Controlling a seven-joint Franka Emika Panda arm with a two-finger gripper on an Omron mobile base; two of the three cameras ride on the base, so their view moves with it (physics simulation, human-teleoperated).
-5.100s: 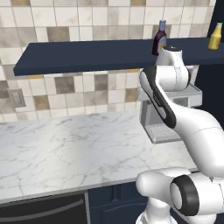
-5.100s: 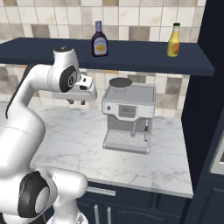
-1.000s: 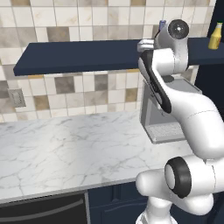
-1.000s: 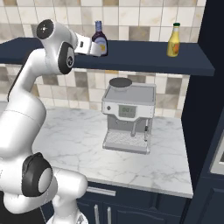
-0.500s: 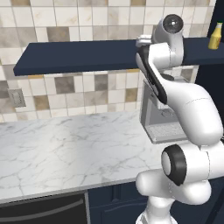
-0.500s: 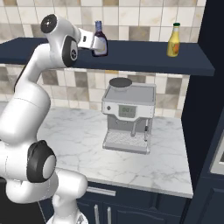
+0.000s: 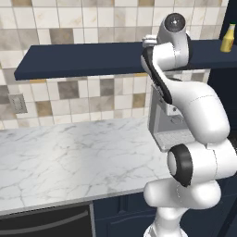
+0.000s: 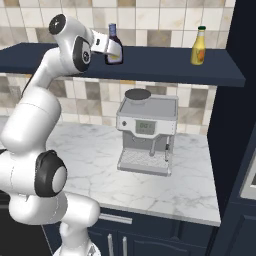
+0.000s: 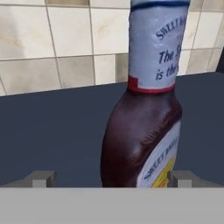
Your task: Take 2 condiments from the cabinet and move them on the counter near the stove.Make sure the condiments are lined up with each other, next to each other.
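A kitchen: tiled backsplash [image 7: 69,23], marble counter [image 7: 69,157], espresso machine [image 8: 146,134], navy base cabinets [image 8: 150,237].

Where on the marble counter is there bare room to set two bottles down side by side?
The counter is bare from the wall outlet across to the coffee machine. There is also a bare strip in front of the machine down to the counter edge. The machine takes up the right end by the tall navy unit, leaving only a narrow gap there.
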